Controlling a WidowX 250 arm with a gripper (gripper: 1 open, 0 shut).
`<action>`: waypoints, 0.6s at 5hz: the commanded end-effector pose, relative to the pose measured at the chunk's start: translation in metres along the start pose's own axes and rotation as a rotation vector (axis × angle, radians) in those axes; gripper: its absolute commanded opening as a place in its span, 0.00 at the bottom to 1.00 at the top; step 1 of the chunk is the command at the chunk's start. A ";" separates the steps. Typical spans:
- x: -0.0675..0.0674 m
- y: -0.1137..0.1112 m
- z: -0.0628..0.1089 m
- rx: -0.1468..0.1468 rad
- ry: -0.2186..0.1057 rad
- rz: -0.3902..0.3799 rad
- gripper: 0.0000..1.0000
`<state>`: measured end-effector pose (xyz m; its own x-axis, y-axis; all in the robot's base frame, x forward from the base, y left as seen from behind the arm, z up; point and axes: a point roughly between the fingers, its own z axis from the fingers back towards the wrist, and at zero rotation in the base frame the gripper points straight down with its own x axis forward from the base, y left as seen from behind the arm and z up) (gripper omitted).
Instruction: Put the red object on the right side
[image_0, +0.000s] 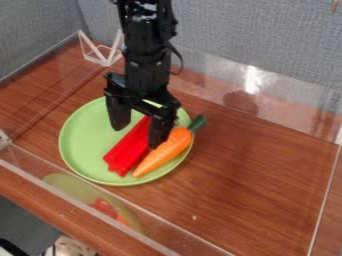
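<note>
The red object (131, 147) is a ridged red bar lying diagonally on a green plate (83, 135), beside an orange carrot (168, 150) with a green top. My gripper (139, 116) hangs right over the bar's upper end. It is open, with one black finger (116, 108) to the left of the bar and the other finger (162, 125) near the carrot. The bar's upper tip is partly hidden behind the fingers. Nothing is held.
The plate sits on a wooden table enclosed by clear walls (287, 85). A white wire stand (94, 45) is at the back left. Bare wood (267, 150) lies to the right of the plate.
</note>
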<state>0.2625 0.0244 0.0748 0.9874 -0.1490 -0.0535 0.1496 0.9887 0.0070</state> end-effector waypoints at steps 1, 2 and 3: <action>0.005 0.006 0.004 0.017 -0.050 -0.053 1.00; 0.012 0.003 0.000 0.027 -0.054 -0.033 1.00; 0.018 0.000 -0.001 0.042 -0.062 -0.015 1.00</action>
<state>0.2708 0.0222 0.0612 0.9858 -0.1636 -0.0388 0.1650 0.9857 0.0355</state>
